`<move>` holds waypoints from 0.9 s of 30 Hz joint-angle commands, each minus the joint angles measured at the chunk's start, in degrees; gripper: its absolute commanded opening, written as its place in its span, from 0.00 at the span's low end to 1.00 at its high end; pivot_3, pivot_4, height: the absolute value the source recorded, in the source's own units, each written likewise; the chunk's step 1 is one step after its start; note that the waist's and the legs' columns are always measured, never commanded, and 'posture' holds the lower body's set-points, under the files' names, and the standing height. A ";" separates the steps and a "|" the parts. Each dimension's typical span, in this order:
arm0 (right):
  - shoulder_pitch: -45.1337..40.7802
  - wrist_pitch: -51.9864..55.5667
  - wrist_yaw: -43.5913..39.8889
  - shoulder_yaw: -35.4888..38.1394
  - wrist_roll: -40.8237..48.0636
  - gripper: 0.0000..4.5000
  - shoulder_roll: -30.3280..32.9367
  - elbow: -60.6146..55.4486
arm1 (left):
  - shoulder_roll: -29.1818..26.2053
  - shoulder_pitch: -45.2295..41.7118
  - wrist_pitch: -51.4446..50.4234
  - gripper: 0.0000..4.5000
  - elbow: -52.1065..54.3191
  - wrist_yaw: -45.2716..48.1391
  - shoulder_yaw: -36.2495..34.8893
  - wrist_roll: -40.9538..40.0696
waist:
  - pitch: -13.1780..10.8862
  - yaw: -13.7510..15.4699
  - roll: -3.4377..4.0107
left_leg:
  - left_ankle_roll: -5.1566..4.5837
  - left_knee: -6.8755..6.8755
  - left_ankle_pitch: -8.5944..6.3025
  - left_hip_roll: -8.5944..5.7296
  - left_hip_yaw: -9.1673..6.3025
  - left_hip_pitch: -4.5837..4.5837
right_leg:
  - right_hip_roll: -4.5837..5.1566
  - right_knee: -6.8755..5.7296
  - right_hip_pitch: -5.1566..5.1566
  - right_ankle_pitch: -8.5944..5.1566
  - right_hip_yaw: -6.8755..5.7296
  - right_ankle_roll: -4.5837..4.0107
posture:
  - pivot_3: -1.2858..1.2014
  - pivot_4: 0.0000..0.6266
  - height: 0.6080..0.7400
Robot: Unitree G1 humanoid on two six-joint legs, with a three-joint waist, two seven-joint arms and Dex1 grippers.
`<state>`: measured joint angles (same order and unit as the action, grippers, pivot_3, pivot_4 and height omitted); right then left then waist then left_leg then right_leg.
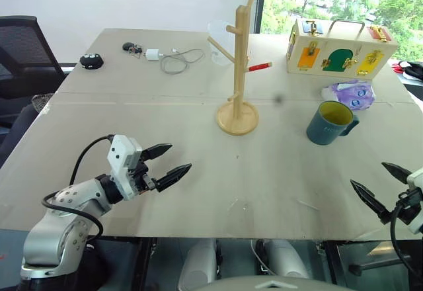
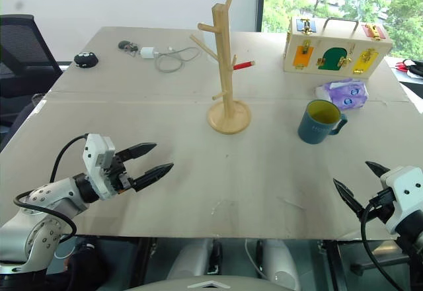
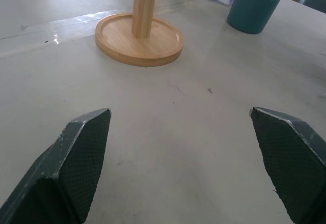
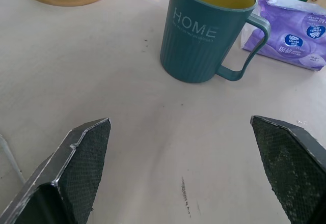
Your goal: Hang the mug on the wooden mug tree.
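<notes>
Teal-blue ceramic mug (image 1: 329, 123) with a yellow-green inside stands upright on the beige table (image 1: 198, 192), its loop handle turned toward the purple tissue pack (image 1: 350, 94) just behind it. Well apart to its left rises the tall light-wood mug tree (image 1: 239, 73) on its round disc base, one peg red-tipped. My right tool (image 1: 380, 186) hovers near the table's front edge, fingers spread wide and empty. My left tool (image 1: 168, 164) is likewise open, holding nothing.
</notes>
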<state>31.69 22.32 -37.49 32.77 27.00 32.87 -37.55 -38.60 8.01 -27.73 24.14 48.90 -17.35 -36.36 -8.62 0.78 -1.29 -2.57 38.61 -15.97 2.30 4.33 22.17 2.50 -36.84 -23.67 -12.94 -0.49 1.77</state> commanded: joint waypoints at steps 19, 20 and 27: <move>-36.56 22.58 26.68 -13.41 -10.14 0.71 -3.08 16.42 | -4.64 -9.42 -2.27 1.00 11.18 8.45 4.56 -11.76 | -0.03 -0.12 0.07 | 0.01 -0.15 0.02 -0.11 -0.05 0.51 | -0.33 0.12 -0.43 0.24 -0.10 -0.06 | 0.52 0.24 1.00; -36.70 21.89 26.43 -13.54 -10.35 0.71 -3.11 17.23 | -4.67 -8.99 -2.02 1.00 11.25 8.44 4.39 -11.74 | -0.03 -0.19 0.07 | 0.01 -0.15 0.01 -0.11 -0.02 0.51 | -0.33 0.12 -0.45 0.24 -0.08 -0.05 | 0.52 0.24 1.00; -38.90 16.47 24.63 -14.45 -11.18 0.71 -3.57 23.58 | -4.42 -6.89 -1.86 1.00 13.62 6.62 4.14 -12.35 | -0.03 -0.35 0.08 | 0.00 -0.11 0.02 -0.09 0.01 0.49 | -0.41 0.07 -0.47 0.16 0.03 -0.19 | 0.52 0.24 1.00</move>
<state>-6.01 41.07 -12.38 18.02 16.32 29.15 -13.96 -43.09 0.97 -30.50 35.33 55.95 -11.80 -47.46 -8.65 0.44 -1.21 -2.57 38.52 -15.95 2.21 4.33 22.66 2.06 -36.80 -24.13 -12.79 -0.43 1.58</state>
